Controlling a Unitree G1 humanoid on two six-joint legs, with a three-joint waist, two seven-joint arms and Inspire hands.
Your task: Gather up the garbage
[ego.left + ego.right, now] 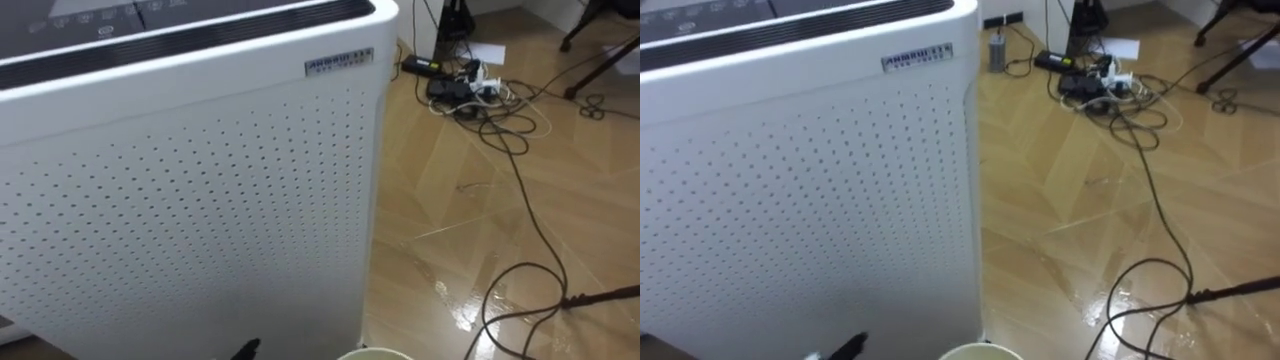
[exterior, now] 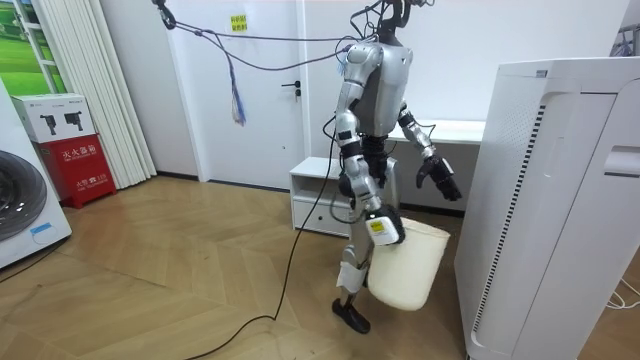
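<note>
The nameplate on the white appliance, the characters on the red box and the yellow sign are illegible.

A tall white air purifier with a perforated front panel is seen standing on a herringbone wooden floor. A power strip is seen beyond it among tangled cables. In the room view, a low white cabinet is set beside a door, and a red box near a washing machine.
</note>
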